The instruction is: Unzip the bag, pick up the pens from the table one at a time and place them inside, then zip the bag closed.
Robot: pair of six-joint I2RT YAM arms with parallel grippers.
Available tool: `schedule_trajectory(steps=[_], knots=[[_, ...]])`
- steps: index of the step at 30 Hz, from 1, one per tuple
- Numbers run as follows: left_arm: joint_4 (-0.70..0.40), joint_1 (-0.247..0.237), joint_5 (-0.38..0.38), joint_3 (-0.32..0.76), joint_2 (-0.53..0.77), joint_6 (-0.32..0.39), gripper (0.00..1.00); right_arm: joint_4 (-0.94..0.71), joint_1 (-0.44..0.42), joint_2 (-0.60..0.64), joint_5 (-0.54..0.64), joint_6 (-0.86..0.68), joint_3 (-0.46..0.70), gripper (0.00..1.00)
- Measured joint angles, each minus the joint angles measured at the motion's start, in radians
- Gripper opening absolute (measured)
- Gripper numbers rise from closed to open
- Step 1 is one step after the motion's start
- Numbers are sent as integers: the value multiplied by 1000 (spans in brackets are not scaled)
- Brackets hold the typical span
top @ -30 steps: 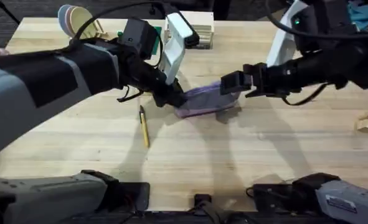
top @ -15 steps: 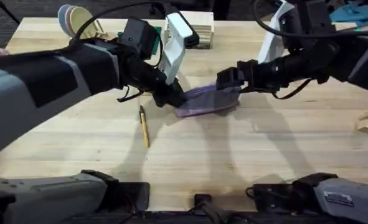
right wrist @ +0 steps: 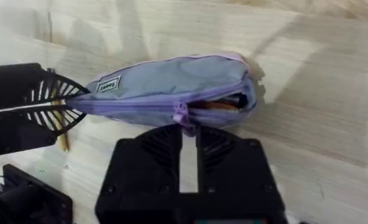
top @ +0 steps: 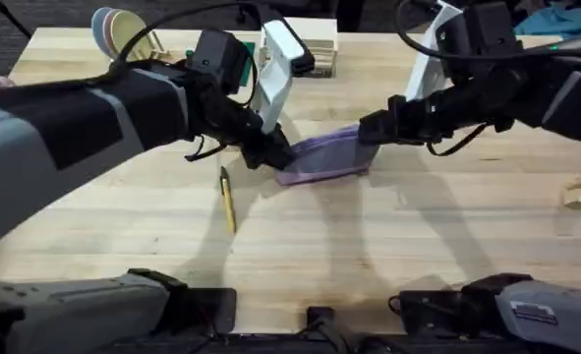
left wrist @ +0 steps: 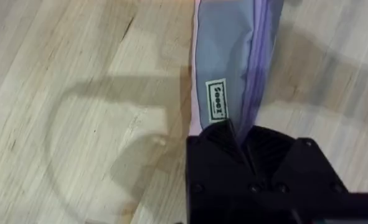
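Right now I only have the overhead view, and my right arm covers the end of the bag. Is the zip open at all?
Observer: Partly. In the right wrist view the bag gapes along the stretch of zip farthest from the left gripper; the rest is closed.
Operator: Does the right gripper have the pull?
Observer: The zip pull sits at the tips of the right gripper, whose fingers are still closing on it.
Operator: And the left?
Observer: The left wrist view shows it clamped on the bag's end, beside a small label.
Operator: Anything inside?
Observer: Something orange shows in the opening; I can't tell what it is.
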Motion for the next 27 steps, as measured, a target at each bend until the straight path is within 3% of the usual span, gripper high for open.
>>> schedule_trajectory(steps=[6, 22, 27], knots=[[0, 0, 0, 0, 0, 0, 45, 0, 0, 0, 8, -3, 0, 36], [0, 0, 0, 0, 0, 0, 45, 0, 5, 0, -32, -3, 0, 33], [-4, 0, 0, 0, 0, 0, 45, 38, 93, 0, -57, -3, 1, 33]])
